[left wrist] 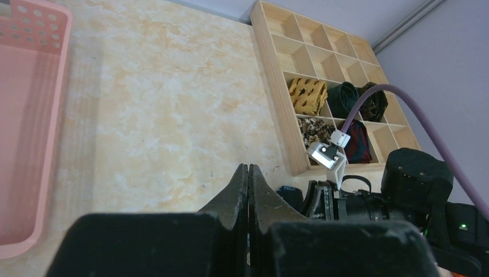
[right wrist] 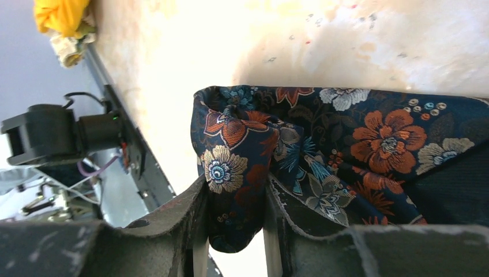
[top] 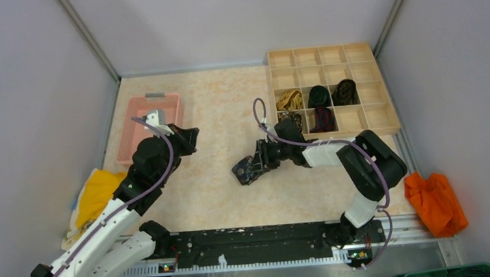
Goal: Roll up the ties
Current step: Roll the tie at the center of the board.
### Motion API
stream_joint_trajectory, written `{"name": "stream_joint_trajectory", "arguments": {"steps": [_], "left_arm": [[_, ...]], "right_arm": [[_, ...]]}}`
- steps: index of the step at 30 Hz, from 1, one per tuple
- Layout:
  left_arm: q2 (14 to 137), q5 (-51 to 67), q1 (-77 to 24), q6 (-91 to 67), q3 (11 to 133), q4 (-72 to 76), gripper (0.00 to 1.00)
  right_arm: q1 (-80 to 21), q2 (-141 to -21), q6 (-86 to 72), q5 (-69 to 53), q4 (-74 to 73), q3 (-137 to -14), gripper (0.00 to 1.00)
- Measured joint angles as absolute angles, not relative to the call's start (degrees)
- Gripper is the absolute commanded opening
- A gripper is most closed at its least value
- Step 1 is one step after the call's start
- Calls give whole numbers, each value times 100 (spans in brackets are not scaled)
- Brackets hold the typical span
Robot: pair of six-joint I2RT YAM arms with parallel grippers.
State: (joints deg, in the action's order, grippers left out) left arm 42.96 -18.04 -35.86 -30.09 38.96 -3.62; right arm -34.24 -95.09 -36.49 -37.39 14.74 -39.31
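right pincer (right wrist: 233, 229): we see it clamped on a fold of the dark floral tie (right wrist: 357, 133), low at the worktop (top: 208, 108), centre of the top view | left pincer (left wrist: 248, 173): we see its fingers pressed together, empty, left of centre | five rolled ties (top: 318, 96): in the wooden tray (top: 389, 129), upper right

Top camera overlooks the whole desk (top: 215, 114). Left wrist sits high, facing the organizer (left wrist: 271, 75), also seen from top. Right wrist close-up, probably downward.
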Motion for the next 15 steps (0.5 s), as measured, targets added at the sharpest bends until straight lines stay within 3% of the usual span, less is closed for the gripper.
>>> {"name": "stream_joint_trajectory", "arguments": {"steps": [15], "left_arm": [[4545, -1601, -3583, -2971, 3789, -115, 0]], "right_arm": [[-3424, -9091, -2714, -2241, -119, -4383, 54]]}}
